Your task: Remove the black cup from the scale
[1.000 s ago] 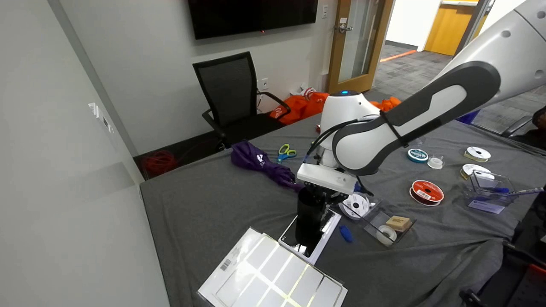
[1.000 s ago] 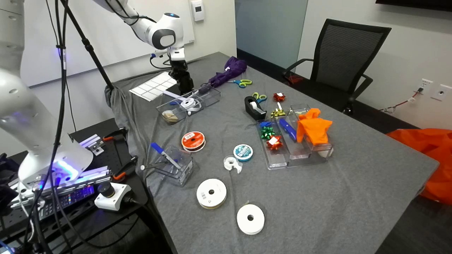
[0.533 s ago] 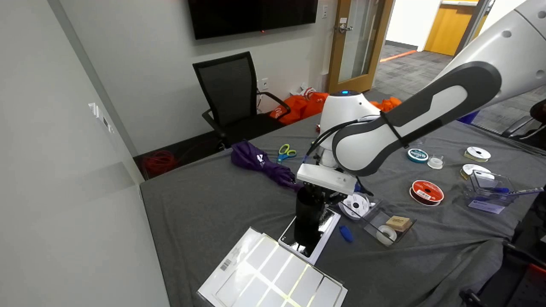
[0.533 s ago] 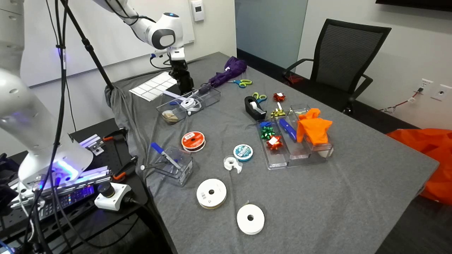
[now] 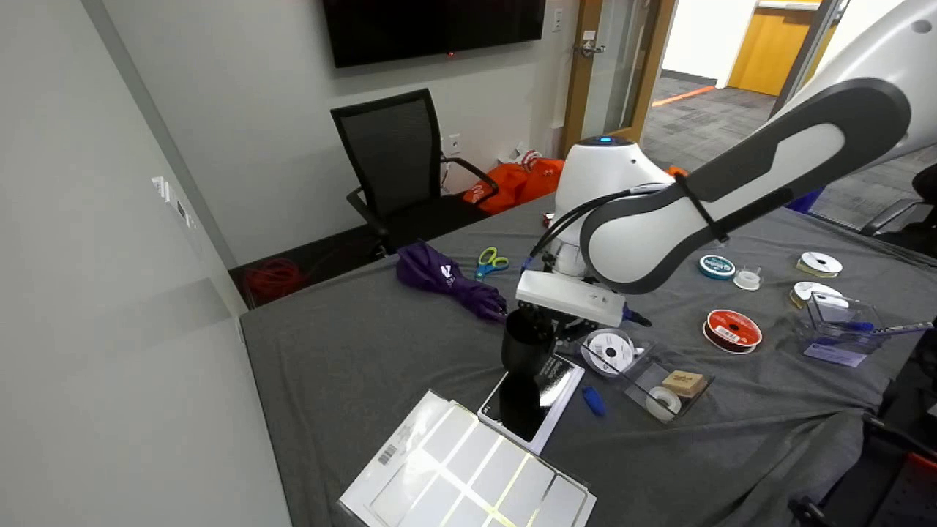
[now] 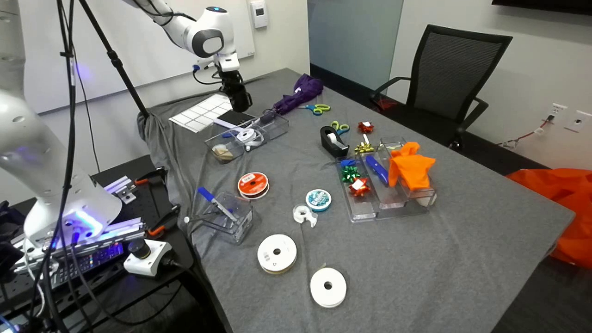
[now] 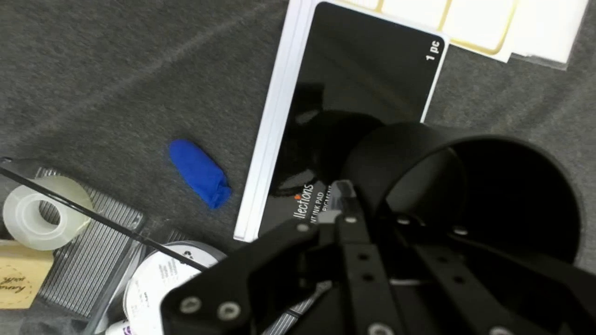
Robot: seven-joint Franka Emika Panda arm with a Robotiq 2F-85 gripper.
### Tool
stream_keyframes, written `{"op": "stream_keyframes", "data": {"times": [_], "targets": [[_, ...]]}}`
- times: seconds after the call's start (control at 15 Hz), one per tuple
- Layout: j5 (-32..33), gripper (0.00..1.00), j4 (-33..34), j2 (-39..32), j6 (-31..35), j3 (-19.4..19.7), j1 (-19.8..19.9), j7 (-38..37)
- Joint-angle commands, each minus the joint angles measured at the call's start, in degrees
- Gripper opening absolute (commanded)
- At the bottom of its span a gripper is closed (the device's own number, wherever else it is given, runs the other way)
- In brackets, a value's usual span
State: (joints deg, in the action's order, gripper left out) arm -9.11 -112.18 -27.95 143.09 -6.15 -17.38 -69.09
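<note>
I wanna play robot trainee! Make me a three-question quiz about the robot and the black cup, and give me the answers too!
1. Pick one. What is the gripper holding?
a) scissors
b) the cup
c) a spool

2. True or false: the blue thing lies on top of the slab.

3. Look closely at the wrist view. What is printed in white at the corner of the slab's black top?

Key
1. b
2. False. It lies on the grey cloth, beside the slab and not touching it.
3. "1 pc"
</note>
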Motion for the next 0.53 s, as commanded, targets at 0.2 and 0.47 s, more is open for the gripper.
{"op": "stream_keyframes", "data": {"times": [0.2, 0.47], "targets": [[-1.72, 0.02, -12.05, 11.42, 2.07, -2.39, 1.34, 8.16], [-5.64, 0.02, -15.66, 17.21, 2.39, -2.57, 3.50, 12.48]]}}
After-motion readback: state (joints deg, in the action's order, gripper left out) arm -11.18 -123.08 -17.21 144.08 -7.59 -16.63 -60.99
